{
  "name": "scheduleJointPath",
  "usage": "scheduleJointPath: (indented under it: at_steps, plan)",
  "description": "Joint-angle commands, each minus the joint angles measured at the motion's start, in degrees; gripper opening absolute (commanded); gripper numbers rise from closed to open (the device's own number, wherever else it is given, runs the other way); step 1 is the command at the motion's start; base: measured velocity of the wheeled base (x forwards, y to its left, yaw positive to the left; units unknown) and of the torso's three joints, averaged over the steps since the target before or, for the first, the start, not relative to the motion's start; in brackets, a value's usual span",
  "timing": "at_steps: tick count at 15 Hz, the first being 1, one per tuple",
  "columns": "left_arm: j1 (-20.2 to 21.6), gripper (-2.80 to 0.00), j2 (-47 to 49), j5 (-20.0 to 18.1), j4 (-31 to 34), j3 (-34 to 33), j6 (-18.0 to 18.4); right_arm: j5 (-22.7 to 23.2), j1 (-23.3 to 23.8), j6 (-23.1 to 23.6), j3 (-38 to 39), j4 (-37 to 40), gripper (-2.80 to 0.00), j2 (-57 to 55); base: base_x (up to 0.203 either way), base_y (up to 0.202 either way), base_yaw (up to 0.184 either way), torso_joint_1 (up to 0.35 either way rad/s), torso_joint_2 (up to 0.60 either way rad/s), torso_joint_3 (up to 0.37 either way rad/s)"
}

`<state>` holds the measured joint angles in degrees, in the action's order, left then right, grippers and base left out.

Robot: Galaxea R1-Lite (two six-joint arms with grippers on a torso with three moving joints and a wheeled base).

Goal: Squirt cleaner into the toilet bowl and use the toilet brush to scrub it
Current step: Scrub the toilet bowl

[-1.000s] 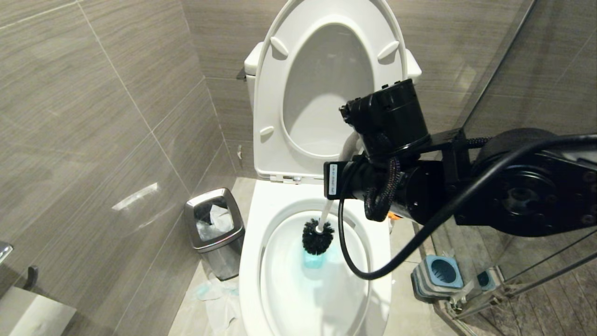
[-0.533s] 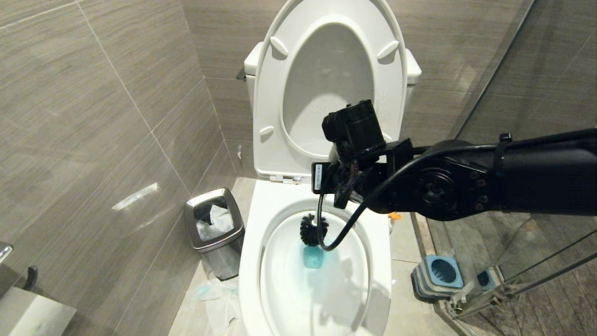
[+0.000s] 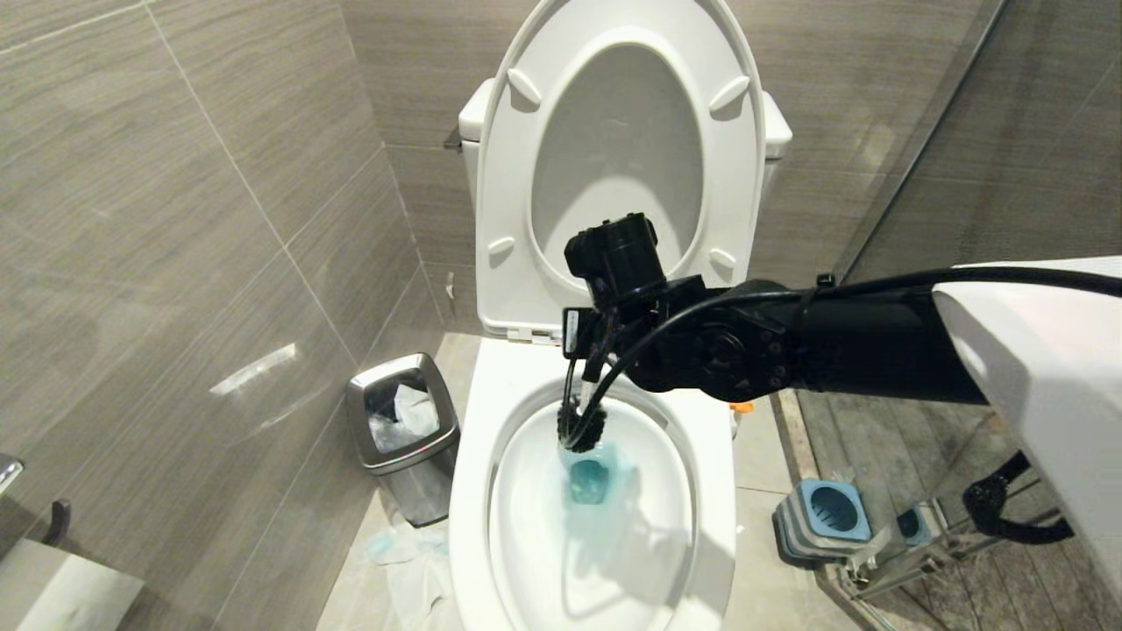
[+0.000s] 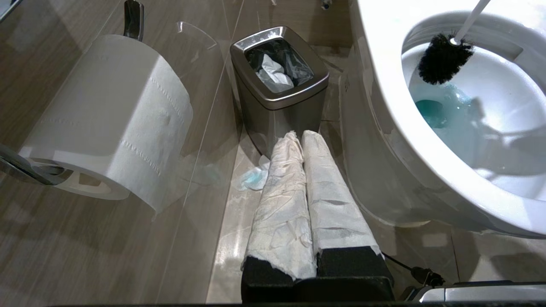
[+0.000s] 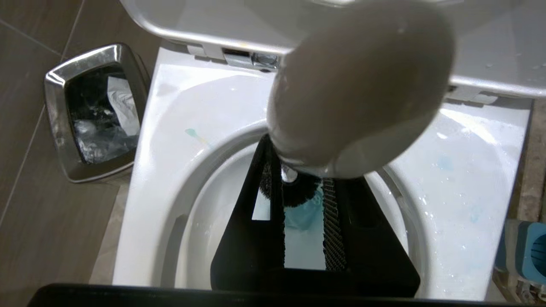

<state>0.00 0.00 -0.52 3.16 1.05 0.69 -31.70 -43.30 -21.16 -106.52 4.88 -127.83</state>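
Note:
The white toilet bowl (image 3: 478, 491) stands open before me, with blue cleaner tinting its water (image 3: 589, 478). My right gripper (image 3: 589, 358) reaches over the back of the bowl, shut on the white handle of the toilet brush. The brush's black bristle head (image 3: 581, 427) presses against the bowl's rear inner wall, just above the water. In the right wrist view the handle's rounded knob (image 5: 358, 85) fills the space above the gripper (image 5: 298, 170), with the bristles (image 5: 298, 194) beyond. The left wrist view also shows the bristles (image 4: 443, 64). My left gripper (image 4: 300, 137), paper-wrapped and shut, hangs parked low beside the bowl.
A steel waste bin (image 3: 403, 429) sits on the floor left of the toilet, with crumpled tissue (image 3: 394, 548) by it. The raised seat and lid (image 3: 614, 158) lean back. The grey-and-blue brush holder (image 3: 824, 517) stands at the right by the glass wall. A paper roll (image 4: 111, 115) hangs near my left gripper.
My right arm has sunk and stretched away from the camera. The brush head has dipped a little lower at the back of the bowl. The left arm has kept still.

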Motion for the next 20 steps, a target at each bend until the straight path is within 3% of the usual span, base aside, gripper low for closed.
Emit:
scheduleJointPath:
  at_steps: [1,7,11,14,20]
  plan:
    - [0.09,-2.80,0.00,0.00,0.01,0.01,0.01,-0.37,-0.13,-0.10,-4.62,0.19,-2.80,-3.77,0.000,0.000,0.000,0.000,0.00,0.000]
    - [0.00,-2.80,0.00,0.00,0.01,0.01,0.01,0.58,-3.03,0.04,-6.59,0.43,-2.80,-5.24,0.000,0.000,0.000,0.000,0.00,0.000]
    - [0.07,-2.80,0.00,0.00,0.01,0.01,0.01,0.55,-7.64,-2.40,-2.96,2.75,-2.80,-2.87,0.000,0.000,0.000,0.000,0.00,0.000]
    - [0.09,-2.80,0.00,0.00,0.01,0.01,0.01,0.58,-10.13,-5.87,7.54,4.61,-2.80,3.21,0.000,0.000,0.000,0.000,0.00,0.000]
    - [0.09,-2.80,0.00,0.00,0.01,0.01,0.01,0.17,-13.05,-12.33,37.77,4.36,-2.80,20.24,0.000,0.000,0.000,0.000,0.00,0.000]
